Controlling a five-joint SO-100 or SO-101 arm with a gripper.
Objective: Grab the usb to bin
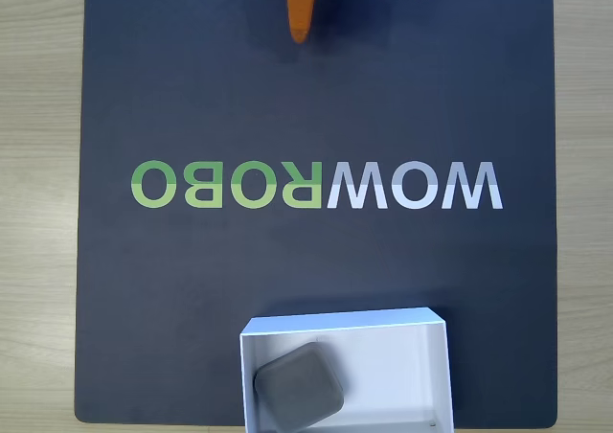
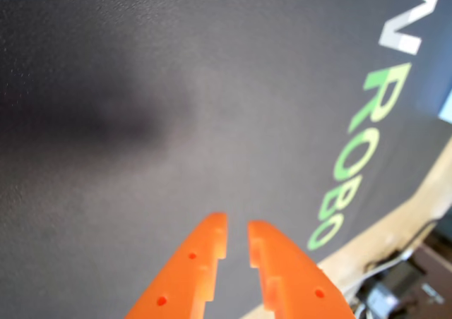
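Resting well away from the work: orange gripper (image 1: 300, 33) at top edge of dark mat (image 1: 144, 308) in fixed view, tips nearly together with a thin gap in wrist view (image 2: 236, 229), nothing between them; released, empty.

Step in hand, judged: task looks done; only a clean retreat remains. Best kept high and clear of the box, no sweep back across the mat.

Containers:
- White box (image 1: 436, 323), open top, thin walls, near bottom edge of mat in fixed view. Contents: one grey block (image 1: 299, 387), lying flat, turned at an angle, toward left side of the floor, near or touching left wall; cannot tell which.

Mat lettering (image 1: 316, 185) between gripper and box.
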